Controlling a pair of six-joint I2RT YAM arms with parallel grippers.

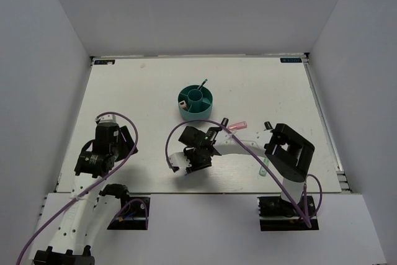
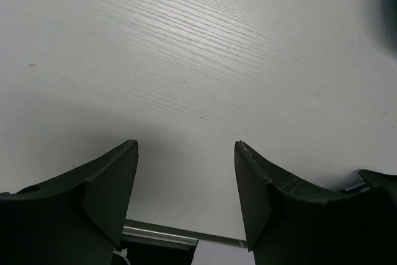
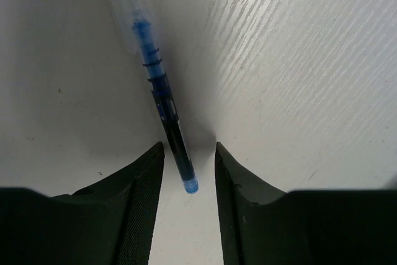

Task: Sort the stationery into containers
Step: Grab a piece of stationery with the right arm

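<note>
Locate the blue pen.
Right wrist view: the blue pen lies on the white table, its near end between the fingers of the open right gripper.

From my feed I see a white table (image 1: 142, 91) with fine wood grain, boxed in by a plain white back wall (image 1: 198, 4), a left wall (image 1: 37, 91) and a right wall (image 1: 366, 91). The light is soft and even.

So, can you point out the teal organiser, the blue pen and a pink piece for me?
teal organiser (image 1: 191, 115): top view, near side of its outer wall.
blue pen (image 3: 164, 103): right wrist view, middle of its dark barrel.
pink piece (image 1: 237, 126): top view, middle of its body.
</note>
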